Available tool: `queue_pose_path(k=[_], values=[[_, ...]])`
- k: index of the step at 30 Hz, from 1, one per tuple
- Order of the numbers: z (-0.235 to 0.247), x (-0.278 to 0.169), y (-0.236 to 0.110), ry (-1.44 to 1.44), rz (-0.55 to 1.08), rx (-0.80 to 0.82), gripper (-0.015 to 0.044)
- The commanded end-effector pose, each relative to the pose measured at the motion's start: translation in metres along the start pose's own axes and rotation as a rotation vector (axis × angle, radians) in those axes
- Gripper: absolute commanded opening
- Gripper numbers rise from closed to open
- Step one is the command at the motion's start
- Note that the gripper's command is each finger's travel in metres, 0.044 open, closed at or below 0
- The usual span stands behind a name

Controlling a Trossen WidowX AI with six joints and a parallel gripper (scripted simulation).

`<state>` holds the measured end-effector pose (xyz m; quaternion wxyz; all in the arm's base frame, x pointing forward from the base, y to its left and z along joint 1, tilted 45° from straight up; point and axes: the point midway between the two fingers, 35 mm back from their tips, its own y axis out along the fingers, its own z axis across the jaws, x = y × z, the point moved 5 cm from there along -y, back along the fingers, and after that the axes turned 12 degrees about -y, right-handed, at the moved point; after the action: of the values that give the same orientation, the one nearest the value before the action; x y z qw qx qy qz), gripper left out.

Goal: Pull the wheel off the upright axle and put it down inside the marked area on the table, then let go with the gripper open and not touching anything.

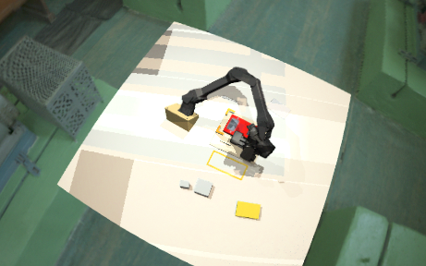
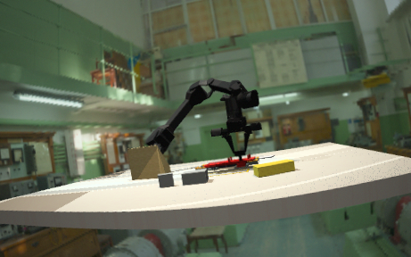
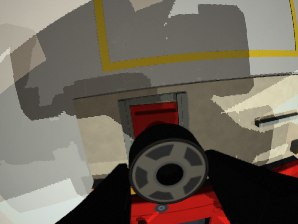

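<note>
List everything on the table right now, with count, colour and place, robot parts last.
Wheel: one, grey with dark hub, between the gripper fingers above the red base.
Red base: one, red, beside the marked area, under the gripper.
Marked area: one, yellow outline, just in front of the red base.
Yellow block: one, yellow, near the table's front edge.
Grey blocks: two, grey, side by side left of the yellow block.
Arm pedestal: one, tan, mid-table.
Arm: one, black.
Gripper: one, black, closed on the wheel.
</note>
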<state>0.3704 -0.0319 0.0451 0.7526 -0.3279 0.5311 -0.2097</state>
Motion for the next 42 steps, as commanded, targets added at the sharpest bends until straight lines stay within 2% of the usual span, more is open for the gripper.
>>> queue_pose_path(k=[1, 42], values=[[0.000, 0.001, -0.003, -0.003, -0.004, 0.001, 0.0000], [0.000, 0.001, -0.020, -0.001, -0.003, 0.003, 0.0000]])
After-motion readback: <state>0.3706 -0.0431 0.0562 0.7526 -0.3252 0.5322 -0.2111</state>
